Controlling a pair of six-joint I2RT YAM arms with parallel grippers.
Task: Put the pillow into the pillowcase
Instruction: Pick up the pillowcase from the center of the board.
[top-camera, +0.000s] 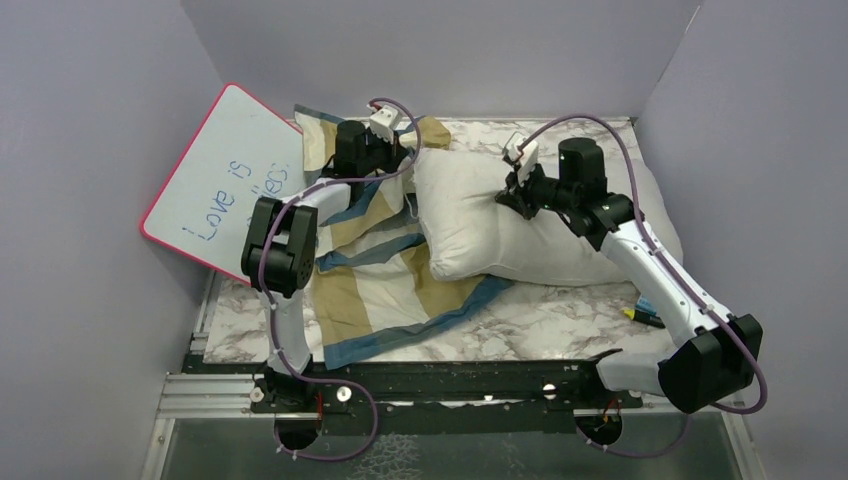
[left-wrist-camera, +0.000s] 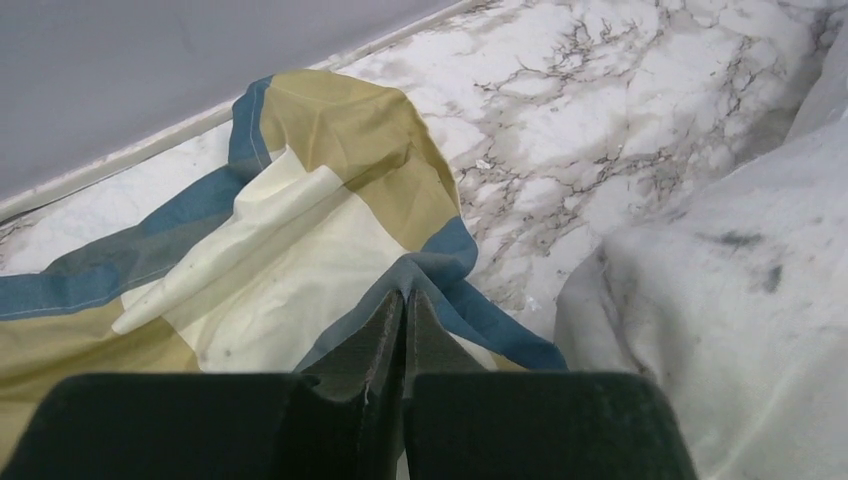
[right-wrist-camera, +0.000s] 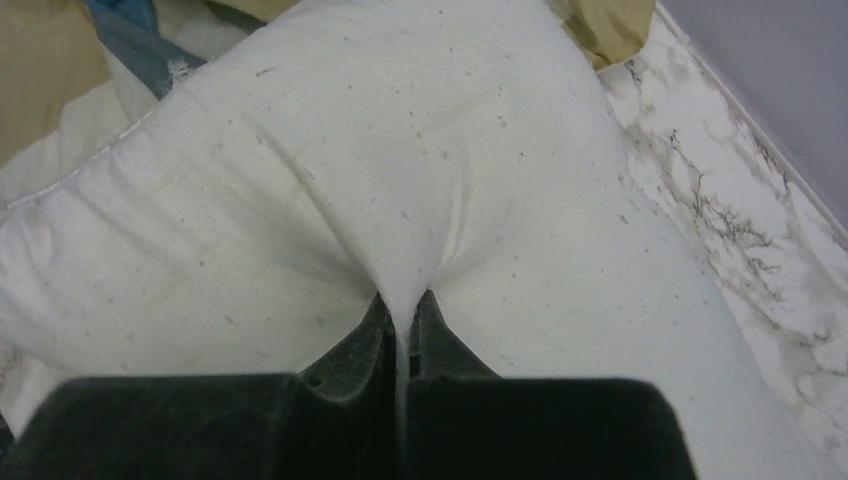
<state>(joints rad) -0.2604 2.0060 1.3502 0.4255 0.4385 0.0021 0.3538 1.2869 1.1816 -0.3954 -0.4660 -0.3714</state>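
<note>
The checked blue, tan and cream pillowcase lies spread over the left half of the marble table. My left gripper is at its far edge, shut on the blue hem of the pillowcase, which peaks up between the fingertips of this left gripper. The plump white pillow lies to the right, its near-left part resting on the pillowcase. My right gripper sits on top of the pillow, shut on a pinched fold of its white fabric, which is drawn tight into this right gripper.
A pink-rimmed whiteboard leans against the left wall. Markers lie on the table by the right arm. Grey walls enclose the back and both sides. Bare marble table lies between the pillowcase's far edge and the pillow.
</note>
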